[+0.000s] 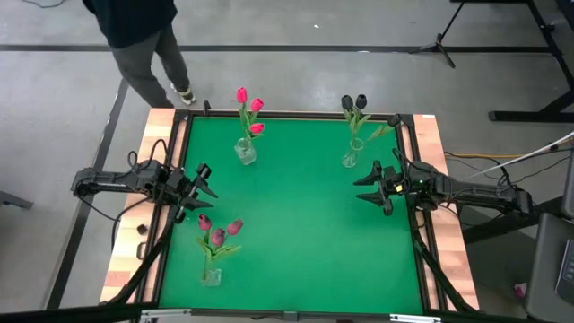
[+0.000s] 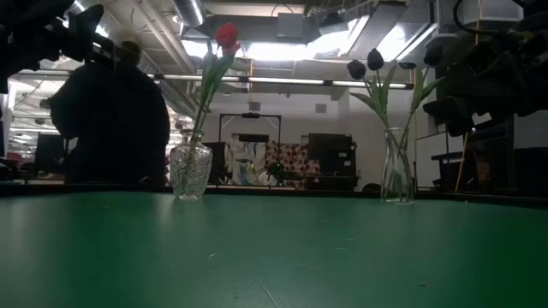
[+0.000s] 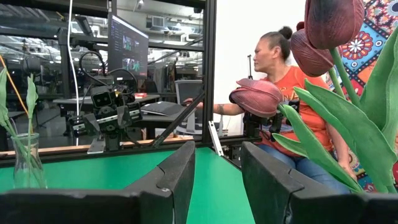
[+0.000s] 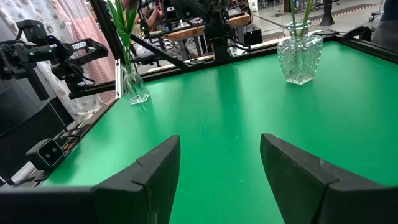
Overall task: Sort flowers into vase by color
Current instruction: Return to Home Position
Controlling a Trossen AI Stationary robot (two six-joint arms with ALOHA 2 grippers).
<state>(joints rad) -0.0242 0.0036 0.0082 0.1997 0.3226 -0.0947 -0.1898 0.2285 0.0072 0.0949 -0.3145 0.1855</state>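
Three glass vases stand on the green table. The far-left vase holds bright pink-red flowers. The far-right vase holds near-black flowers. The near-left vase holds dusky maroon flowers, which show close up in the left wrist view. My left gripper hovers open at the table's left edge, between the two left vases. My right gripper hovers open at the right edge, just near of the black-flower vase. Neither touches anything.
A person stands beyond the table's far left corner, dark in the low view. Another person sits past the near edge. The black frame rims the table. Bare green surface lies between the arms.
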